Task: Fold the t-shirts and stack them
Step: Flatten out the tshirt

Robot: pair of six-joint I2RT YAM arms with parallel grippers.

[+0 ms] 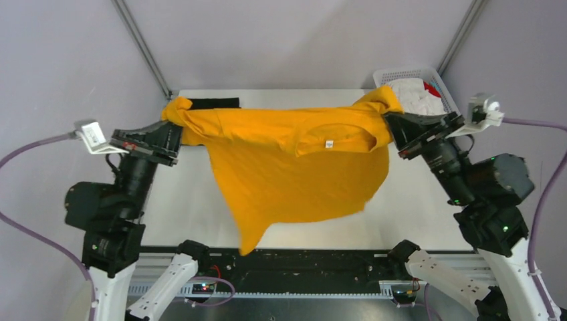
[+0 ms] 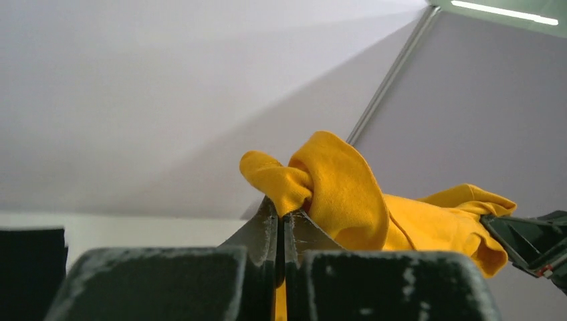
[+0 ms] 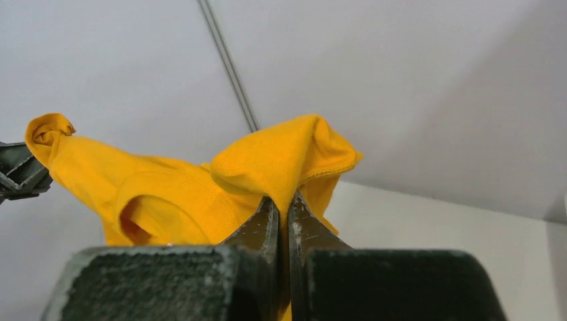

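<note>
The mustard-orange t-shirt (image 1: 294, 167) hangs in the air, stretched between both grippers above the table. My left gripper (image 1: 175, 124) is shut on its left shoulder; the left wrist view shows cloth (image 2: 334, 194) pinched between the fingers. My right gripper (image 1: 390, 119) is shut on its right shoulder, with cloth (image 3: 287, 160) bunched over the fingertips. The neck opening with a white label (image 1: 329, 143) faces the camera. A black t-shirt (image 1: 214, 103) lies flat at the table's far left, mostly behind the orange one. White (image 1: 418, 99) and red (image 1: 433, 89) shirts lie in the basket.
A white mesh basket (image 1: 401, 73) stands at the table's far right corner. The white table (image 1: 180, 200) shows under and around the hanging shirt. Grey walls and metal frame posts (image 1: 144, 47) close in the back.
</note>
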